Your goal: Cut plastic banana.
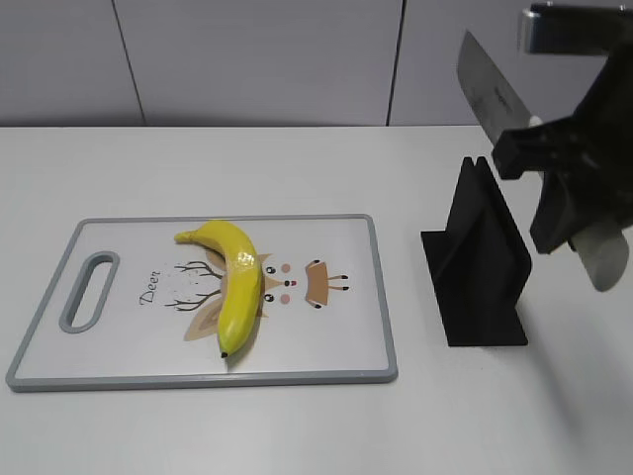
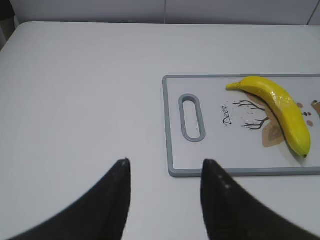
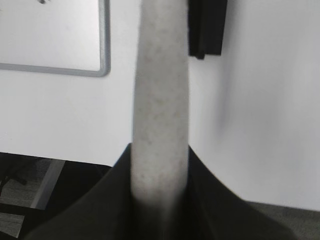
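The yellow plastic banana [image 1: 234,282] lies on the white cutting board [image 1: 119,346], curved, dark tip toward the front. It also shows in the left wrist view [image 2: 280,107] on the board [image 2: 172,150]. My right gripper [image 1: 554,168] is shut on a knife's pale handle [image 3: 161,100] and holds the knife just to the right of the black knife stand [image 1: 482,262]; the grey blade [image 1: 487,87] points up and left. My left gripper [image 2: 165,167] is open and empty over bare table, just left of the board's front corner; it is out of the exterior view.
The board has a grey rim, a handle slot [image 1: 89,290] at its left end and a deer drawing. The black stand [image 3: 206,27] stands on the white table to the right of the board. A grey wall runs behind the table.
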### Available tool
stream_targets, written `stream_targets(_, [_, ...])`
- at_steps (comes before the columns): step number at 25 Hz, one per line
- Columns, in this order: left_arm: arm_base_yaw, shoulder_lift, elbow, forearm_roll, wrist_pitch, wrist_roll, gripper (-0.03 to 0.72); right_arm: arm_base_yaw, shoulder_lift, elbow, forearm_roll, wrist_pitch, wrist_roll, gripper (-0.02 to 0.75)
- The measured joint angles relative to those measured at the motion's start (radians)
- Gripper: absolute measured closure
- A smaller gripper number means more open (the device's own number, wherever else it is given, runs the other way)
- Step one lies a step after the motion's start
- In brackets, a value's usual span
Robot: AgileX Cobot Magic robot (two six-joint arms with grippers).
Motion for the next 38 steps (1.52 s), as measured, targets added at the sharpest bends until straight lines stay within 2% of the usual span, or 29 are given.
stream_targets(5, [0.000,0.049,-0.009,-0.006,0.000,0.028,0.251,0.000,0.009,-0.116,0.000,0.002,-0.212,0.577])
stream_targets(10, [0.000,0.218,-0.075,-0.038,-0.035,0.106,0.252,-0.001,0.083,-0.250,0.000,0.006,-0.464,0.577])
stream_targets(13, [0.000,0.338,-0.125,-0.051,-0.112,0.139,0.247,-0.002,0.155,-0.337,-0.001,0.005,-0.590,0.577])
stream_targets(16, [0.000,0.463,-0.163,-0.107,-0.232,0.203,0.209,-0.002,0.225,-0.399,-0.001,0.005,-0.711,0.577])
stream_targets(19, [0.000,0.598,-0.213,-0.193,-0.304,0.365,0.161,-0.002,0.281,-0.439,-0.003,0.005,-0.873,0.577])
stream_targets(23, [0.000,0.783,-0.316,-0.346,-0.327,0.697,0.140,-0.002,0.351,-0.471,-0.002,0.004,-1.071,0.577])
stream_targets(26, [0.000,0.928,-0.423,-0.473,-0.293,0.921,0.137,-0.002,0.403,-0.510,-0.001,0.003,-1.162,0.577])
stream_targets(29, [0.000,1.093,-0.550,-0.569,-0.192,1.103,0.137,-0.003,0.444,-0.551,0.031,0.003,-1.344,0.577])
stream_targets(34, [-0.056,1.316,-0.758,-0.582,-0.025,1.238,0.139,-0.003,0.513,-0.607,0.151,0.002,-1.591,0.577])
stream_targets(38, [-0.150,1.446,-0.861,-0.504,0.006,1.284,0.161,-0.003,0.550,-0.624,0.184,0.000,-1.687,0.577])
